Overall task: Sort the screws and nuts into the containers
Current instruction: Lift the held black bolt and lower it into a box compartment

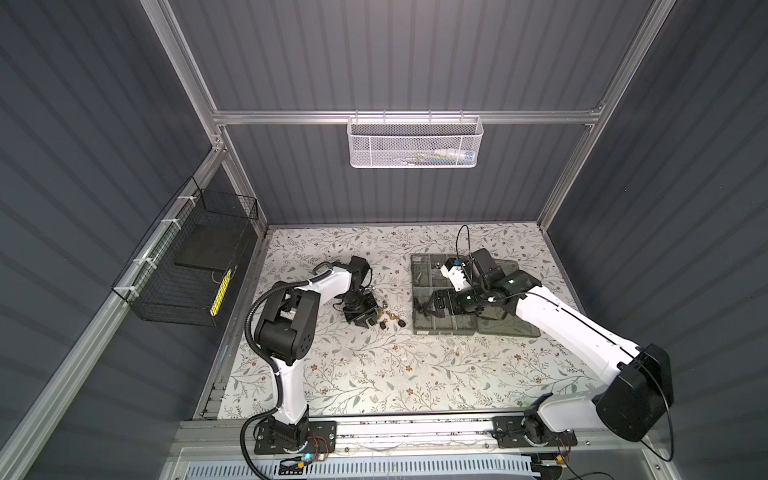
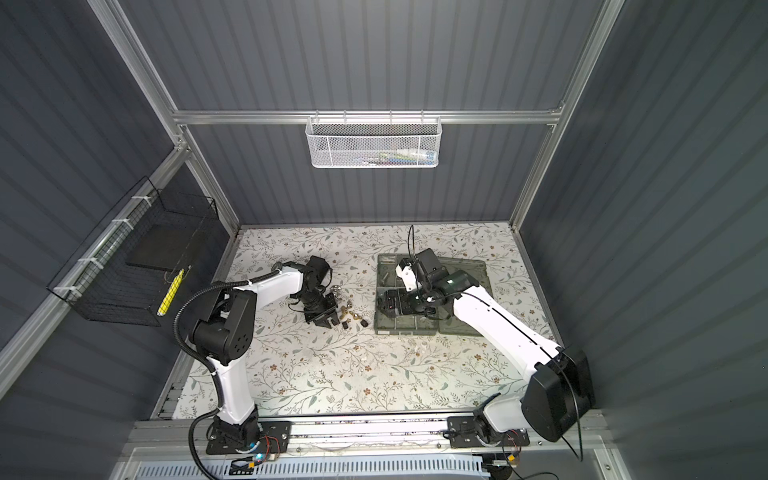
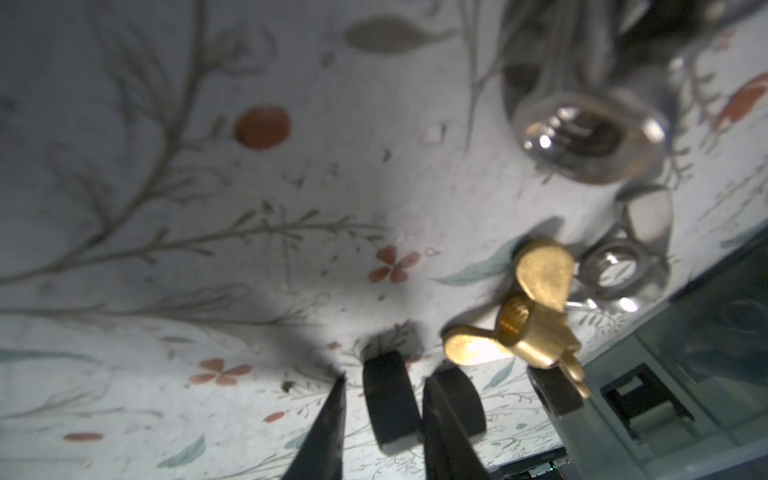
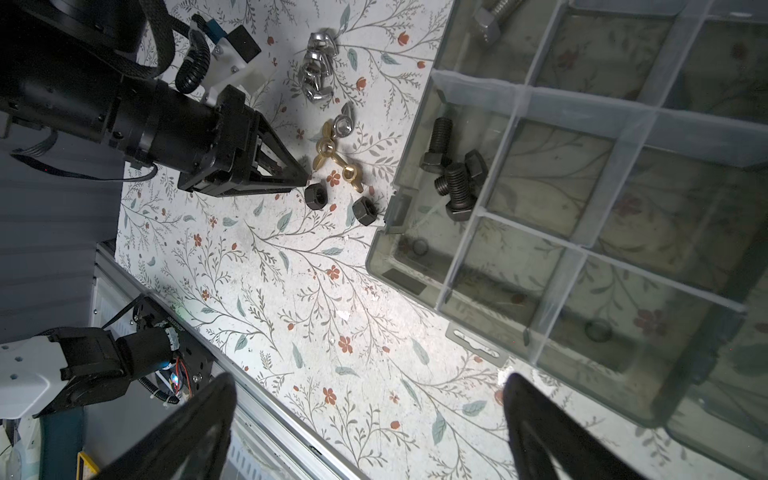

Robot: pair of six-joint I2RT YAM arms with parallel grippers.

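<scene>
My left gripper (image 3: 386, 379) is low over the floral cloth with its jaws narrowed round a black nut (image 3: 388, 399). One finger (image 3: 440, 419) lies against the nut, and a slit of cloth shows between it and the other finger. A second black nut (image 4: 365, 210) lies beside it, with brass wing nuts (image 4: 328, 149) and silver wing nuts (image 4: 316, 70) close by. The grey-green organiser (image 1: 440, 330) has black bolts (image 4: 453, 178) in one compartment. My right gripper (image 4: 370, 382) hovers wide open and empty over the organiser's near edge.
The organiser's lid (image 1: 511, 328) lies open flat to its right. A silver bolt (image 4: 488, 20) rests in a far compartment. A white mesh basket (image 1: 413, 143) hangs on the back wall and a black wire basket (image 1: 187, 266) on the left wall.
</scene>
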